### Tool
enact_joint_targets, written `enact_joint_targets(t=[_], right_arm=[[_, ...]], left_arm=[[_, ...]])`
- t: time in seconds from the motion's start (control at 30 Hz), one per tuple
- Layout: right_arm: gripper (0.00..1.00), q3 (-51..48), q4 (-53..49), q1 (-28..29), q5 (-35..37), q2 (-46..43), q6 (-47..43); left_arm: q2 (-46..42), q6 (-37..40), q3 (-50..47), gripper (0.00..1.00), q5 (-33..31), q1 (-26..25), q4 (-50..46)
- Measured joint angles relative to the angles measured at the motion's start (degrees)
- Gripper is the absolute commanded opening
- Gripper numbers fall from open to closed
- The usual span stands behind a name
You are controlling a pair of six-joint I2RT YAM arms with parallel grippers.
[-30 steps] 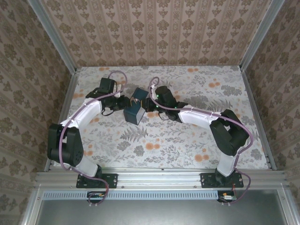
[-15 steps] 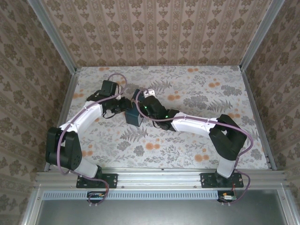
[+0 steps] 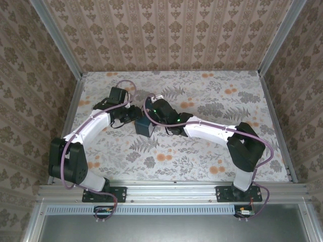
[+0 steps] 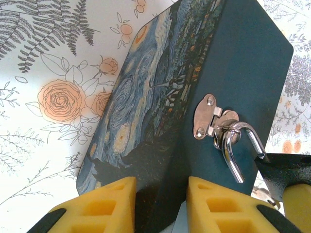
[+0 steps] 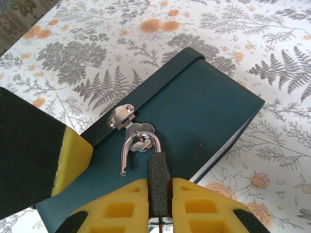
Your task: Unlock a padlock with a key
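Desk (image 3: 212, 146), centre: painted box (image 5: 204, 111), corner clamped in my left claw (image 4: 159, 196); my right claw (image 5: 159, 199) pinches the padlock (image 5: 159, 177) hanging at the hasp (image 5: 121, 116); shackle (image 5: 141, 142) end stands free, so I judge it unlocked, unhooking next.

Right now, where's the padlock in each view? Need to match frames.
Top external: too small to pick out; look where the right gripper meets the blue box.
Left wrist: padlock right of centre, shackle hanging from the silver hasp.
Right wrist: lower centre, body clamped in the right gripper.
Shared landmark: the blue box with its hasp.
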Motion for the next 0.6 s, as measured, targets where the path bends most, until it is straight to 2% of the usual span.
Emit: enact_joint_targets(t=[0.07, 0.2, 0.23, 0.3, 0.37, 0.43, 0.5, 0.6], right_arm=[[0.23, 1.5, -1.9, -0.2, -1.4, 0.7, -0.4], [0.23, 2.8, -3.9, -0.3, -2.8, 1.7, -0.9], [0.22, 2.9, -4.0, -0.3, -3.0, 1.7, -0.9], [0.12, 3.1, -4.4, -0.7, -3.7, 1.7, -1.3], [0.1, 3.2, -4.5, -1.2, -4.7, 1.7, -1.4], [0.14, 3.5, -4.8, -1.5, -5.7, 1.7, -1.3], [0.24, 3.7, -5.3, -1.9, -6.6, 1.7, -1.3], [0.3, 3.9, -6.9, -2.1, -8.3, 1.7, -1.8]], left_arm=[[-0.5, -0.7, -0.5, 0.29, -0.2, 0.0, 0.1], [-0.8, -1.5, -0.7, 0.29, -0.5, 0.0, 0.0], [-0.8, -1.5, -0.7, 0.29, -0.5, 0.0, 0.0], [-0.8, -1.5, -0.7, 0.29, -0.6, 0.0, 0.0], [-0.9, -1.5, -0.7, 0.29, -0.6, 0.2, 0.0], [-0.9, -1.5, -0.7, 0.29, -0.6, 0.4, -0.2], [-1.0, -1.7, -0.7, 0.29, -0.6, 0.5, -0.3], [-1.2, -1.7, -0.7, 0.3, -0.4, 0.5, -1.0]])
